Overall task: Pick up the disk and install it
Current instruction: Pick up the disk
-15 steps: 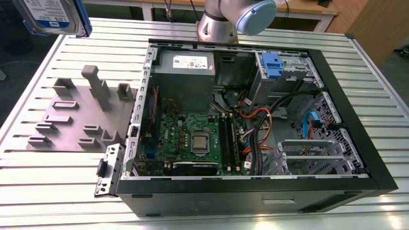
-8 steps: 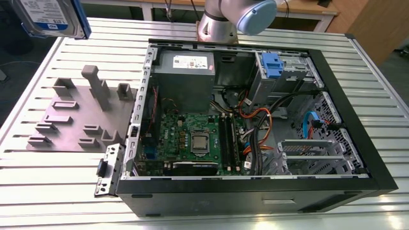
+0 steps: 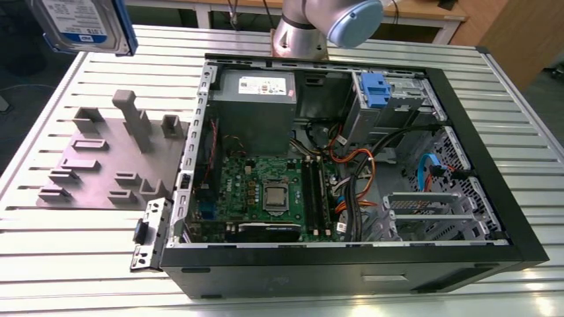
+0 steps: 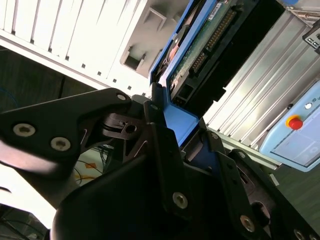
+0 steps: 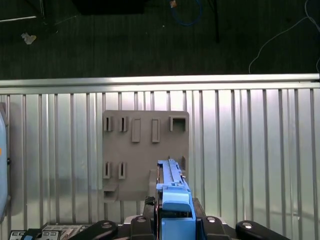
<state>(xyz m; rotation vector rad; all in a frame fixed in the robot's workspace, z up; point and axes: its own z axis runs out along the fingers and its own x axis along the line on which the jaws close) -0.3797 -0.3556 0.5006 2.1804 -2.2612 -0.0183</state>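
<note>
Blue-framed disk (image 3: 81, 25) is clamped in the gripper (image 5: 175, 222), jaws closed on its bracket, above the grey fixture plate (image 3: 105, 158) beside the computer case (image 3: 352, 165).

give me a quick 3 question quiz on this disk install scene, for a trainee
1. True or false: the disk is already seated inside the computer case.
2. In the first wrist view, what is seen behind the held disk? A) the grey fixture plate B) a keyboard C) the motherboard
3. Fill in: in the second wrist view the fingers are shut on the disk's ____ plastic bracket.
Key: 1 false, it is held up over the exterior view's left; 2 A; 3 blue.
</note>
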